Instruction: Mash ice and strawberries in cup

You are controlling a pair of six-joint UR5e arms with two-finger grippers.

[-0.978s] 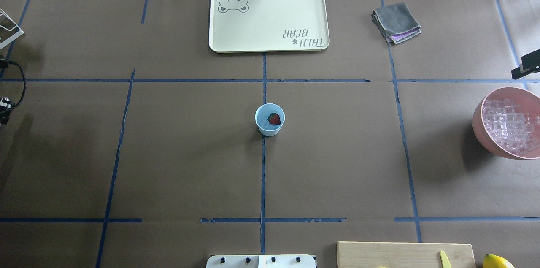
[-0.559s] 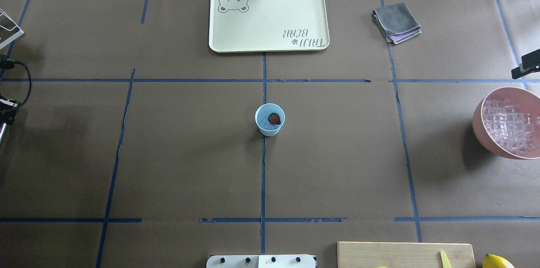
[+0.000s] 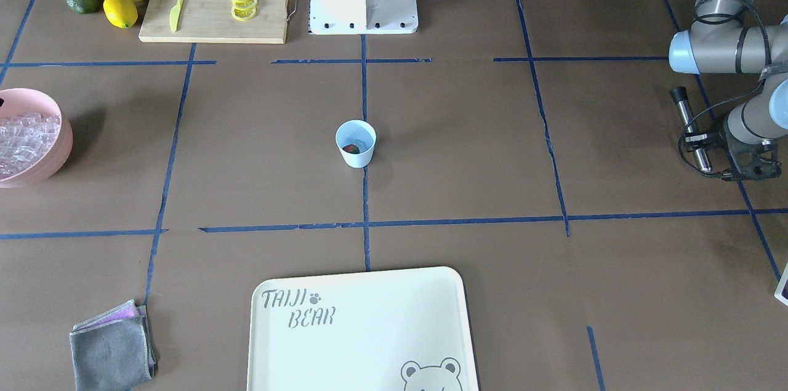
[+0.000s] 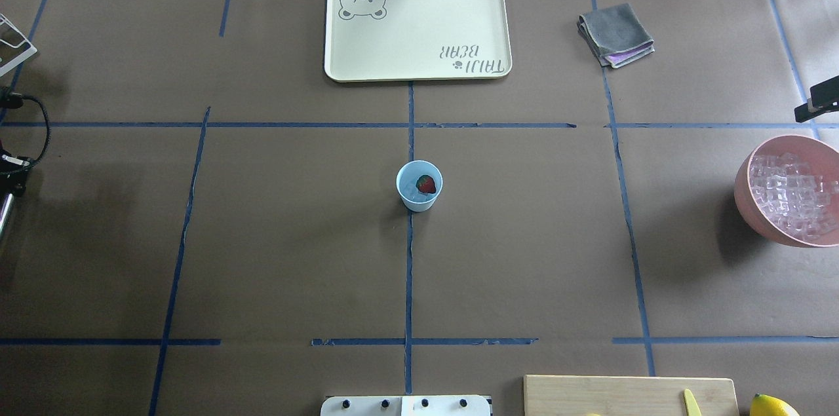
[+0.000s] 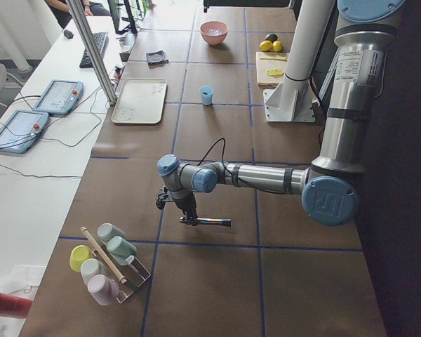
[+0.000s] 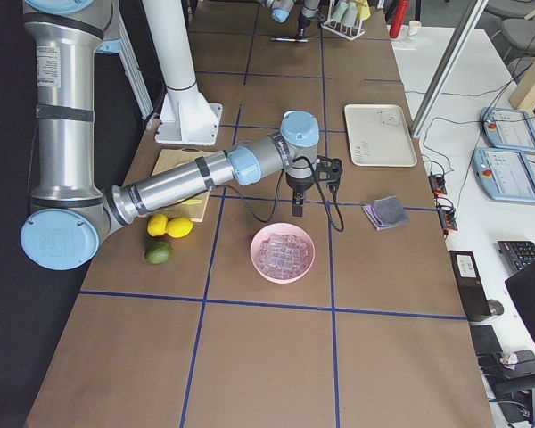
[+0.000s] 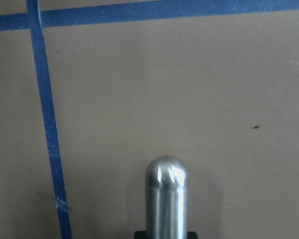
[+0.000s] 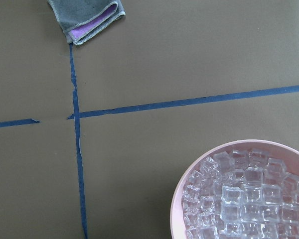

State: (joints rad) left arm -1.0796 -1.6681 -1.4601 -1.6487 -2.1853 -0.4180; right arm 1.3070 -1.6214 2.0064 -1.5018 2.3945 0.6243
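The light-blue cup stands at the table's middle, also in the front view. Inside it lie a red strawberry and some clear ice. My left gripper is far off at the table's left end, low over the paper, shut on a metal masher rod with a black end. The rod's rounded tip shows in the left wrist view. My right gripper hangs beside the pink bowl; its fingers are wide open.
A pink bowl full of ice cubes sits at the right end. A cream tray and folded grey cloth lie at the far side. A cutting board holds lemon slices and a knife; lemons and a lime lie beside it.
At the overhead view's left edge my left gripper has shifted a little toward the robot, and the metal rod has come into view there. The cup and bowl have not moved.
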